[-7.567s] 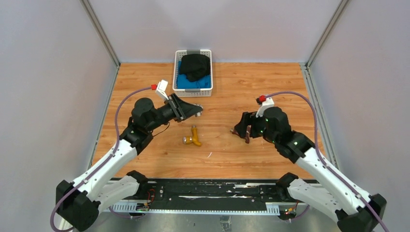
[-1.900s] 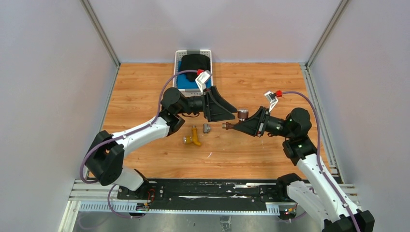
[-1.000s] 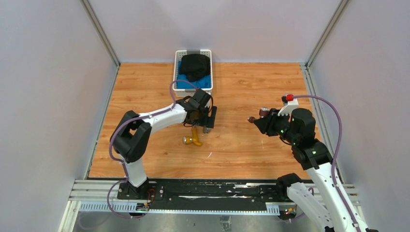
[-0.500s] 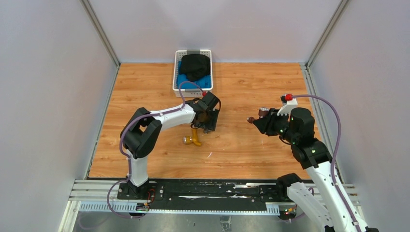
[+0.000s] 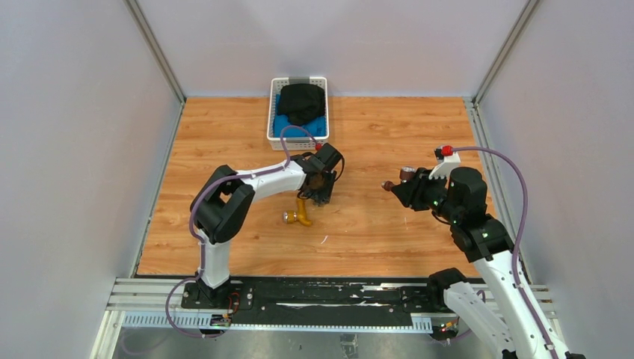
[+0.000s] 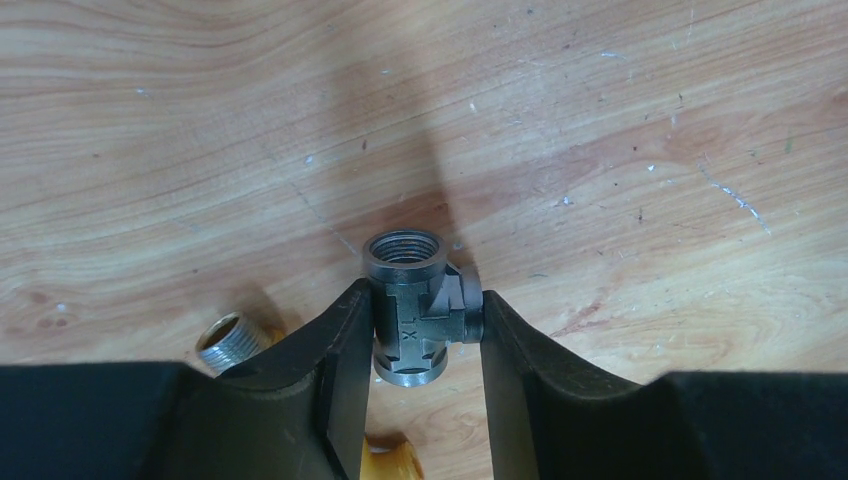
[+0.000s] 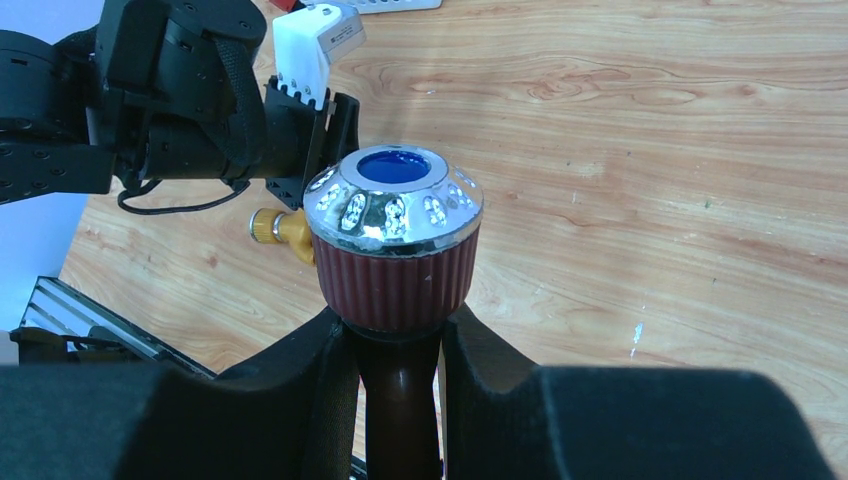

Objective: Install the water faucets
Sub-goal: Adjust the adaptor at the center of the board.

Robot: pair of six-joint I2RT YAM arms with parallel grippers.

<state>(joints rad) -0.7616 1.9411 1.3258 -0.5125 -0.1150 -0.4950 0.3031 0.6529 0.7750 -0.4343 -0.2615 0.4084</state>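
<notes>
While both arms lean in over the wooden table (image 5: 389, 247), I have each one closed on a part. My left gripper (image 6: 422, 308) has narrowed onto the grey fitting (image 6: 405, 330), with one finger flat on its body and the other against its short side branch. The fitting lies on its side with its threaded mouth facing the wrist camera. It looks to be resting on the wood, though from this angle I can't be sure it isn't just off it. In the overhead view that gripper points down near the middle of the table, a little toward the left edge, and hides the fitting. The brass faucet (image 5: 300, 213) lies flat on the table just beside it on the near side, and its silvery threaded end (image 6: 228, 342) shows next to my left finger. My right gripper (image 7: 397, 335) is clamped on the stem of the reddish-brown faucet (image 7: 393, 255) and holds it off the table toward the right edge, the ribbed knob with its chrome rim and blue cap uppermost in the wrist view. The two grippers are well apart. At the far edge, left of the middle, sits a white basket (image 5: 297, 143) with black cloth (image 5: 301, 101) on top of blue cloth (image 5: 288, 126).
</notes>
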